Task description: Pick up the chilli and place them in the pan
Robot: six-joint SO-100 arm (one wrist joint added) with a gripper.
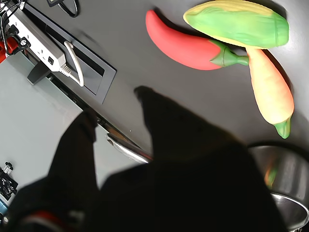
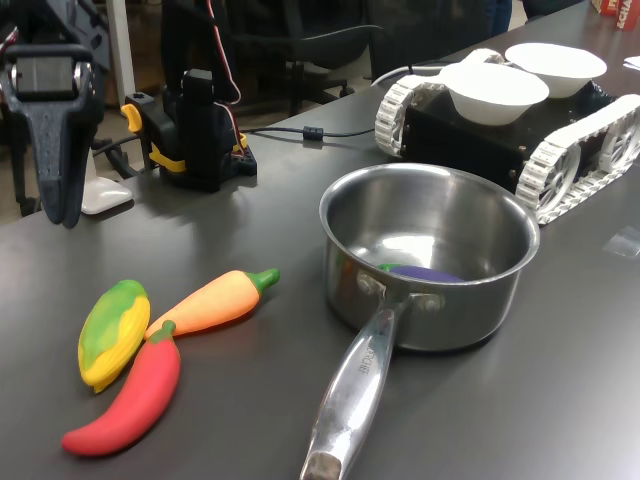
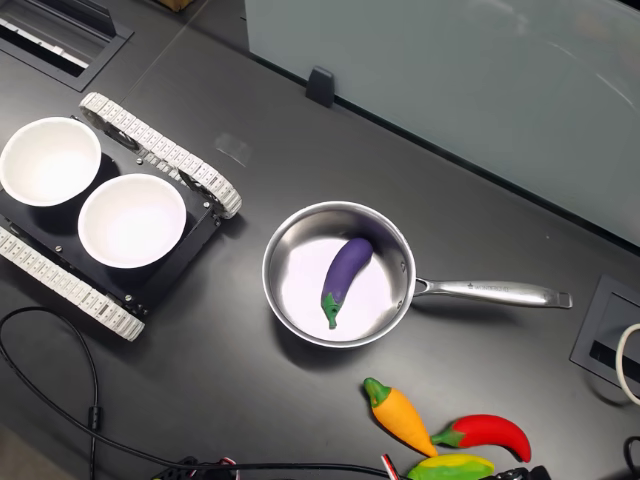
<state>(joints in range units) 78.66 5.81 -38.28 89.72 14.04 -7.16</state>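
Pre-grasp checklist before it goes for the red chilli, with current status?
1. Curved red toy chilli free on the dark table: not ok, its green stem end meets the yellow-green corn cob and orange carrot.
2. Black gripper jaws apart: ok, wrist view shows a gap.
3. Jaws empty: ok.
4. Gripper over the chilli: not ok, it sits off to one side in the wrist view.
5. Shiny steel saucepan upright, with room: ok, only a purple toy eggplant inside.
6. Chilli's underside: cannot tell.
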